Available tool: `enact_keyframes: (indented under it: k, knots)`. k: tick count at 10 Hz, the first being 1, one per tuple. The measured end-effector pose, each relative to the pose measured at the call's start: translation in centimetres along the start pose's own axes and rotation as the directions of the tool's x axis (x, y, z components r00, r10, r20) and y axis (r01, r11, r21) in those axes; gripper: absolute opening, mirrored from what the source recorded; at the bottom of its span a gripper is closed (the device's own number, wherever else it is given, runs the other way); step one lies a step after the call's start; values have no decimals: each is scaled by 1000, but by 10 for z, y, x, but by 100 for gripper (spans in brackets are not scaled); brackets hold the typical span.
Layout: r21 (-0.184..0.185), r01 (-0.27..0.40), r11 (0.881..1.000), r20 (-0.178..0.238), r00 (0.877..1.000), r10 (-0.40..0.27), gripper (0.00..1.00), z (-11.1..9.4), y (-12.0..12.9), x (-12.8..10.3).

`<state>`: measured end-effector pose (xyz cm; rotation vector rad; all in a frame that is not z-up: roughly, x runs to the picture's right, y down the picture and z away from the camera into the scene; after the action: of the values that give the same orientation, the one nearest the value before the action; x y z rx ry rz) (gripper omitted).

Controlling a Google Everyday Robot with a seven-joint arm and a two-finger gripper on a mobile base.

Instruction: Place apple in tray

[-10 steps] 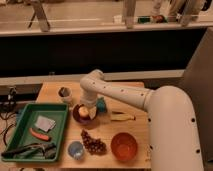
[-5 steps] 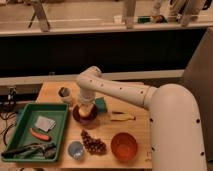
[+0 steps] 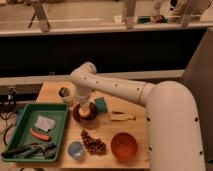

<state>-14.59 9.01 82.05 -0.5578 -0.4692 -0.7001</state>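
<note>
The apple (image 3: 86,110) is a small pale yellow-orange fruit sitting in a dark maroon round bowl (image 3: 85,114) in the middle of the wooden table. My gripper (image 3: 83,103) hangs straight down from the white arm, right over the apple and close against its top. The green rectangular tray (image 3: 24,120) lies at the table's left, a short way left of the bowl. It holds a white card, a red item and dark tools.
A cluster of dark red grapes (image 3: 93,144) lies in front of the maroon bowl, with a small blue bowl (image 3: 75,149) to their left and an orange bowl (image 3: 124,146) to their right. A green sponge (image 3: 102,104), a banana (image 3: 122,117) and a cup (image 3: 64,93) stand near.
The arm's elbow has shifted left and up a little. The gripper stays over the apple in the maroon bowl.
</note>
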Motion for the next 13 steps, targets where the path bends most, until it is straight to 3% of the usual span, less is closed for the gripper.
enact_keyframes:
  k: [3, 6, 13]
  knots:
    - [-10, -6, 1000, 11, 1000, 6, 78, 0, 4, 5]
    - [-17, -21, 1000, 30, 999, 21, 80, 25, 15, 17]
    - [-8, -47, 999, 47, 998, 47, 80, 29, 29, 20]
